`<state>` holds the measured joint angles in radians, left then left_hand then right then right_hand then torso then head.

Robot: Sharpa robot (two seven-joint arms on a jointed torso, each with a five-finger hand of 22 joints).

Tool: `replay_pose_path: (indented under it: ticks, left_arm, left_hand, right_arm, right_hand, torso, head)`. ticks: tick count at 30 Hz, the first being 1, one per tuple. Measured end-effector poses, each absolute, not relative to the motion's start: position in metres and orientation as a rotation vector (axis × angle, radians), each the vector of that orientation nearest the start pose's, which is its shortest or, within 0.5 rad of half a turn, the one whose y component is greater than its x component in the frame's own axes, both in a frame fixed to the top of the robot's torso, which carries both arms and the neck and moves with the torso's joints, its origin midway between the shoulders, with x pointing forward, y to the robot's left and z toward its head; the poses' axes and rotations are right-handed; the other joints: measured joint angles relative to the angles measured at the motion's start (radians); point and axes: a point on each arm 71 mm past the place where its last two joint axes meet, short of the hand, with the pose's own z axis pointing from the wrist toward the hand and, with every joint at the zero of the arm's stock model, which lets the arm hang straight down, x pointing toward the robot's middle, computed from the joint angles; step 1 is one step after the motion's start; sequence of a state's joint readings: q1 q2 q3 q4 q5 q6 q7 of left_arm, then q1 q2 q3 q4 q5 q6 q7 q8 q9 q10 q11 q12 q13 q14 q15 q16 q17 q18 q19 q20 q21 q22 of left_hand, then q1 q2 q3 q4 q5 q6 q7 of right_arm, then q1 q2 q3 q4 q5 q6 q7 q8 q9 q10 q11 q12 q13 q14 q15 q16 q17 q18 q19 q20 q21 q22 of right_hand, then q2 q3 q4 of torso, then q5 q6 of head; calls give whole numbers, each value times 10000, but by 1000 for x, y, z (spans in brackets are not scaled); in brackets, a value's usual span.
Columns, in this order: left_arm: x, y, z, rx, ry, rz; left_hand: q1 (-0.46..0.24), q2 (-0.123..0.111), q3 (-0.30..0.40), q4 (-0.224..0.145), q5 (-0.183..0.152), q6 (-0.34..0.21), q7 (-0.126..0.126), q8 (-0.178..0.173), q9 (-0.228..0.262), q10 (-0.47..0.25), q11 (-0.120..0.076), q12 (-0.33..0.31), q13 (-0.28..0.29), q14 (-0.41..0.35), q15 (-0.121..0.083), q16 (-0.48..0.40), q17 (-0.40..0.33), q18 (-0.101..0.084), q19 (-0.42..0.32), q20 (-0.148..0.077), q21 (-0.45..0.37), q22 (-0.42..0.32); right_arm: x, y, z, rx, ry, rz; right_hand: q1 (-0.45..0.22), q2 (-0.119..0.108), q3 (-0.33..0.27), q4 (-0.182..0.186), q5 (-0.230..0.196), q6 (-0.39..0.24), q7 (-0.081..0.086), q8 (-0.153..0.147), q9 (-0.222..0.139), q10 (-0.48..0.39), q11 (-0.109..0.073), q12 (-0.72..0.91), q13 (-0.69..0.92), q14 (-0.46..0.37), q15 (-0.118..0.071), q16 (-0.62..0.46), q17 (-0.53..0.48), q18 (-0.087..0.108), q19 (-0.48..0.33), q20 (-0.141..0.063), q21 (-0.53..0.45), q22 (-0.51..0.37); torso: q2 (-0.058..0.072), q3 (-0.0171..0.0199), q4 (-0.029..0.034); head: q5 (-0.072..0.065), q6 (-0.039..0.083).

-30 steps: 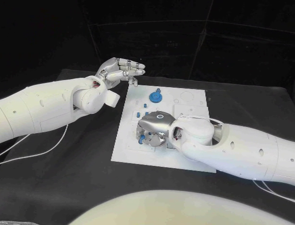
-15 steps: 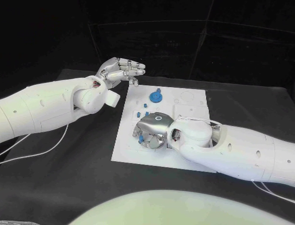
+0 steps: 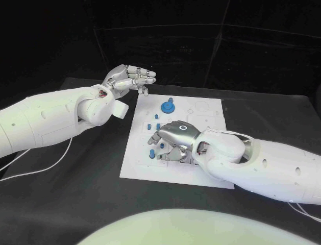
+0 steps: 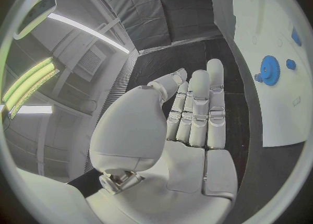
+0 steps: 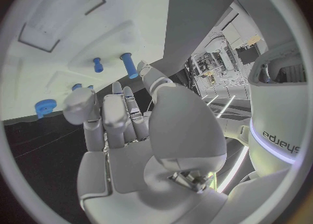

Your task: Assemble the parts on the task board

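Note:
The white task board (image 3: 204,113) lies in the middle of the black table. A blue gear with a peg (image 3: 168,106) stands near its far edge, and small blue parts (image 3: 153,124) lie along its left side. My right hand (image 3: 176,140) hovers over the board's left middle with its fingers bent down beside two small blue parts (image 3: 157,149). In the right wrist view that hand (image 5: 124,114) holds nothing, and a blue peg (image 5: 128,65) lies just past its thumb. My left hand (image 3: 131,79) is raised beyond the board's far left corner, its palm (image 4: 189,130) empty.
The black table (image 3: 72,194) stretches to the left of and in front of the board. White cables (image 3: 28,163) trail beneath my left arm. The left wrist view shows the gear (image 4: 269,68) on the board (image 4: 274,109).
My right hand has shifted slightly toward the board's middle and turned, uncovering the small blue parts at its left. The left hand has barely moved.

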<state>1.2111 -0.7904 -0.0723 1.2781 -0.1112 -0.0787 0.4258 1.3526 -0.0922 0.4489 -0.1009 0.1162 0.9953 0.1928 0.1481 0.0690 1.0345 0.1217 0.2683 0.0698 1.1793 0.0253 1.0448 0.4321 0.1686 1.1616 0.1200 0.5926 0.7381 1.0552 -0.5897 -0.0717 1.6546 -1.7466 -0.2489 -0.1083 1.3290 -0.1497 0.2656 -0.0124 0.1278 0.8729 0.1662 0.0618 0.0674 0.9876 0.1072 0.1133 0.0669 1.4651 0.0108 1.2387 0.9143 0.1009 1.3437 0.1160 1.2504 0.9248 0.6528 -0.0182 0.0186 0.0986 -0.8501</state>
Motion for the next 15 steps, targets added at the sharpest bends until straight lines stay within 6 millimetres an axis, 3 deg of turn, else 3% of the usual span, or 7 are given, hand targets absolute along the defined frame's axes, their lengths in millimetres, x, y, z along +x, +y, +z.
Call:
replay_pose_path:
  ticks: [4, 6, 8, 10, 12, 15]
  left_arm:
    - [524, 248, -194, -9610, 14841, -15537]
    - [524, 249, -194, -9621, 14831, -15511]
    - [524, 250, -194, -9630, 14826, -15491]
    - [523, 251, -194, -9632, 14829, -15491]
    - [523, 250, -194, -9629, 14835, -15503]
    - [523, 249, -194, -9623, 14850, -15529]
  left_hand:
    - [0, 0, 0, 0, 0, 0, 0, 0, 0, 0, 0, 0, 0, 0, 0, 0, 0, 0, 0, 0, 0, 0]
    - [0, 0, 0, 0, 0, 0, 0, 0, 0, 0, 0, 0, 0, 0, 0, 0, 0, -1, 0, 0, 0, 0]
    - [0, 0, 0, 0, 0, 0, 0, 0, 0, 0, 0, 0, 0, 0, 0, 0, 0, -1, 0, 0, 0, 0]
    - [0, 0, 0, 0, 0, 0, 0, 0, 0, 0, 0, 0, 0, 0, 0, 0, 1, -1, 0, 0, 0, 0]
    - [0, 0, 0, 0, 0, 0, 0, 0, 0, 0, 0, 0, 0, 0, 0, 0, 1, 0, 0, 0, 0, 0]
    - [0, 0, 0, 0, 0, 0, 0, 0, 0, 0, -1, 0, 0, 0, 0, 0, 1, -1, 0, 0, 0, 0]
  right_arm:
    - [394, -74, -223, -4983, 16404, 9196]
    - [400, -100, -215, -4216, 16446, 8920]
    - [405, -125, -209, -3446, 16577, 8581]
    - [409, -149, -206, -2552, 16832, 8190]
    - [409, -167, -205, -1830, 17106, 7924]
    - [407, -188, -204, -808, 17552, 7498]
  right_hand:
    - [-109, 110, -377, 178, 14, 304, 4, 127, 56, 573, -87, 506, 98, 0, 0, -53, -12, 0, 0, 0, 0, 17]
    - [-218, 218, -520, 321, 62, 640, -9, 301, 110, 1440, -171, 1008, 266, 1, -9, 257, 523, -1, 183, -91, 196, 477]
    - [-254, 245, -679, 480, 238, 1001, -112, 506, 173, 2413, -348, 1567, 528, 12, -189, 723, 1304, -1, 512, -173, 627, 1238]
    - [-483, 158, -927, 642, 653, 1295, -321, 718, 237, 3174, -580, 2167, 916, 12, -383, 1097, 1920, -8, 784, -348, 1025, 1927]
    - [-603, 181, -1359, 869, 958, 1408, -509, 945, 284, 3447, -735, 3076, 1817, 5, -620, 1305, 2196, -164, 949, -534, 1270, 2278]
    - [-785, 304, -1896, 1251, 1079, 1401, -533, 1155, 338, 3578, -864, 4678, 3552, 16, -633, 1420, 2357, -164, 961, -614, 1389, 2520]
  torso:
    - [-10, -4, -26]
    - [-18, -9, -50]
    - [-33, -18, -89]
    - [-45, -21, -136]
    - [-54, -22, -177]
    - [-61, -23, -246]
  head:
    - [-216, 109]
    - [-340, 168]
    - [-484, 242]
    - [-587, 314]
    - [-662, 360]
    - [-748, 410]
